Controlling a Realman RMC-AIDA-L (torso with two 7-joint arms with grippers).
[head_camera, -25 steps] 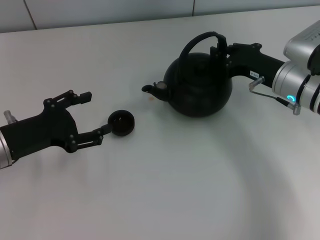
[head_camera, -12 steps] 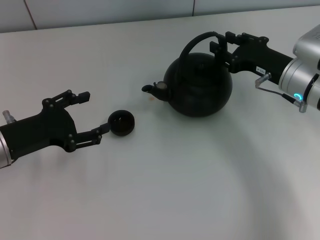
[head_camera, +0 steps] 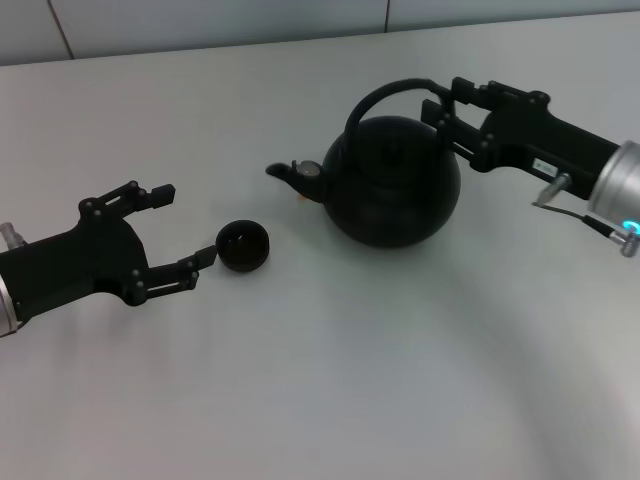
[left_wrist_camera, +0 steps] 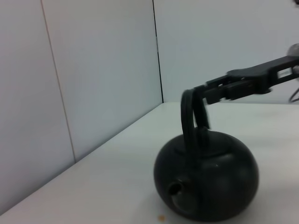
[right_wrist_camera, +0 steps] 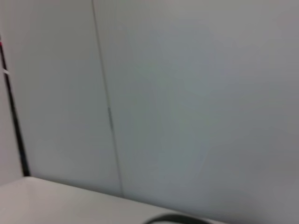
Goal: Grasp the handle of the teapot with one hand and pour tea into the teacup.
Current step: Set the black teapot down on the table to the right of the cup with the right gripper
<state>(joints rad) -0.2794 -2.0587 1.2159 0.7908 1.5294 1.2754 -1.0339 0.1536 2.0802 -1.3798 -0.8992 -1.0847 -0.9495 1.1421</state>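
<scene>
The left gripper point(head_camera: 183, 230) lay low over the white table point(head_camera: 330, 380) on the left side, its fingers spread wide and holding nothing. The tip of its nearer finger point(head_camera: 195, 265) sat just beside the teacup point(head_camera: 243, 246), though whether the two touched could not be told. The teacup stood upright on the table, small and black, a little to the left of centre; any tea inside it could not be made out against the dark bowl.

Further right came the teapot point(head_camera: 392, 180), its short spout point(head_camera: 288, 174) pointing left toward the cup but well apart from it. The pot sat tilted slightly, spout side lowered. In the left wrist view the teapot point(left_wrist_camera: 208, 179) faced the camera spout-first, with the handle point(left_wrist_camera: 192, 116) arching over the lid.

At the right end of the handle point(head_camera: 385, 95), the right gripper point(head_camera: 442, 100) was half open at the hoop, fingers loosely around it from the right, its arm reaching in from the table's right edge. The right wrist view showed only wall panels and a sliver of dark arc at the frame edge.
</scene>
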